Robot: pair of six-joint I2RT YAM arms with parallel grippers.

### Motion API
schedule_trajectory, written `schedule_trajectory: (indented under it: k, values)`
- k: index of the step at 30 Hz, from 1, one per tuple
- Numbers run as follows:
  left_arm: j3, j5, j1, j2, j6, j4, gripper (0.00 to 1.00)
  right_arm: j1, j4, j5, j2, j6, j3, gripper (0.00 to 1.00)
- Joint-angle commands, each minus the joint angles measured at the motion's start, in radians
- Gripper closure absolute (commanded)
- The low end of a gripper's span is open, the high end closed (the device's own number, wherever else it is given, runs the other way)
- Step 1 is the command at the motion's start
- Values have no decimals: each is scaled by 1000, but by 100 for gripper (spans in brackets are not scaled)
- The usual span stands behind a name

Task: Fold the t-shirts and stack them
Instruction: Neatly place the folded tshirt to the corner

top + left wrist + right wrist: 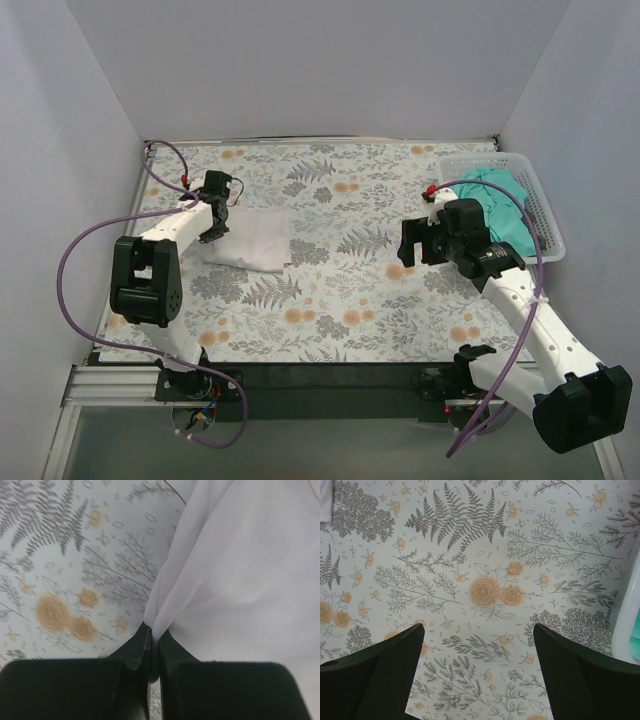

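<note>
The white t-shirt (252, 242) lies folded into a small rectangle at the left of the floral table. My left gripper (213, 232) is at its left edge, shut on a pinch of the white t-shirt (235, 575), with cloth running up from between the two black fingers (135, 647). The teal-green t-shirt (500, 205) lies bunched in the white lattice basket (545, 215) at the right. My right gripper (412, 250) hovers open and empty over bare tablecloth, left of the basket; its fingers (380, 675) stand wide apart.
The basket's rim (626, 630) shows at the right edge of the right wrist view. A corner of the white shirt (325, 500) shows at that view's top left. Grey walls close the table on three sides.
</note>
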Motion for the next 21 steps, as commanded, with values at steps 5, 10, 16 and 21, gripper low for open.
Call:
schedule_trajectory:
  k: [5, 10, 16, 21]
  values:
    - [113, -263, 136, 130, 250, 159, 100, 1, 4, -21, 39, -27, 67, 19]
    - [219, -336, 227, 228, 365, 201, 100, -1, 4, -27, 59, -21, 83, 20]
    - [275, -367, 299, 286, 456, 290, 100, -1, -8, -67, 89, 14, 92, 20]
    - [312, -381, 362, 318, 480, 311, 100, -1, -8, -96, 105, 40, 98, 20]
